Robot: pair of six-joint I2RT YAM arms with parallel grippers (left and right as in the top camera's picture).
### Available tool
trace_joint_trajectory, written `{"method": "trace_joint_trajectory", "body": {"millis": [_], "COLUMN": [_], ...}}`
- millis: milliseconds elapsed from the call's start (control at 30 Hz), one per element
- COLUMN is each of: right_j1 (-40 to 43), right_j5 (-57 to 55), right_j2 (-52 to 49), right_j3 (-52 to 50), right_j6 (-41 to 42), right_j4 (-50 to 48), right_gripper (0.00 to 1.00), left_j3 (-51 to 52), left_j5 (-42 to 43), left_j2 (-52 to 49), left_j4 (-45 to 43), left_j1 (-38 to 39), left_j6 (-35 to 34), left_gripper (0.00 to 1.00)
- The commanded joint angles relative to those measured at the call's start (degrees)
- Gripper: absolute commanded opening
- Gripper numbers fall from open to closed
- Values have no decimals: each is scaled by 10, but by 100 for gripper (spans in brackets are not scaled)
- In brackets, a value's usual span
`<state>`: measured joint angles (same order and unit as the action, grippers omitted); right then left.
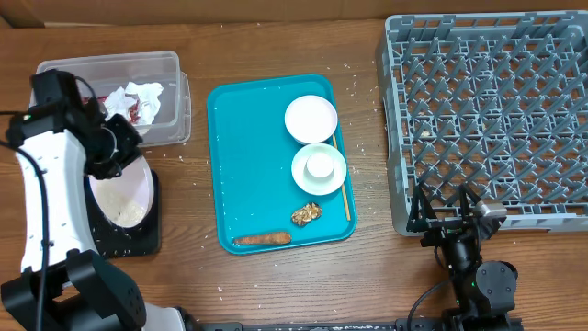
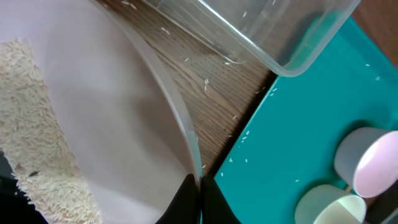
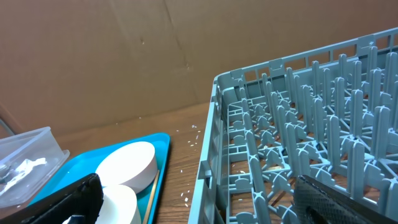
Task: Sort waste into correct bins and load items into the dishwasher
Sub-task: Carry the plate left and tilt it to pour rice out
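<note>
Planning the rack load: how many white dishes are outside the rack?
4. On the teal tray: the far bowl, the near bowl, and the small cup inside it. The plate, carrying rice, is gripped by the left pincer over the black tray. None looks hidden.

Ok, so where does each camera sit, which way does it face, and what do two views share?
Overhead: fixed above the table, facing down at teal tray and dish rack; left arm and right arm show.
Left wrist: on the left arm, looking down past the left hand, shut on the white plate.
Right wrist: on the right arm, facing dish rack and cardboard wall; the open right hand shows below.
Shared: all see the teal tray.
</note>
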<state>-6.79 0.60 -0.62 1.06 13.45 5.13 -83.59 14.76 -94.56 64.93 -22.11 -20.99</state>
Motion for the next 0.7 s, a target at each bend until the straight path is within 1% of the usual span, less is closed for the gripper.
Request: {"method": "trace_joint_trajectory", "body": {"millis": [0, 167, 433, 667], "right_j1": [1, 1, 1, 1], "right_j5": [-5, -5, -5, -5], "right_j2": [5, 5, 5, 5], "right_j3": [-6, -6, -6, -6], "right_j6": [-4, -4, -4, -4], "right_j4": [-3, -3, -3, -3], "right_gripper": [100, 100, 100, 100], "left_j3": [3, 3, 3, 3], "left_j5": [61, 137, 261, 279], "left_j2": [5, 6, 6, 6], "left_j4": [2, 15, 28, 32], "left_j1": [-33, -76, -118, -139], "left_j6": [32, 62, 108, 107], "left_gripper": [4, 4, 4, 4]}}
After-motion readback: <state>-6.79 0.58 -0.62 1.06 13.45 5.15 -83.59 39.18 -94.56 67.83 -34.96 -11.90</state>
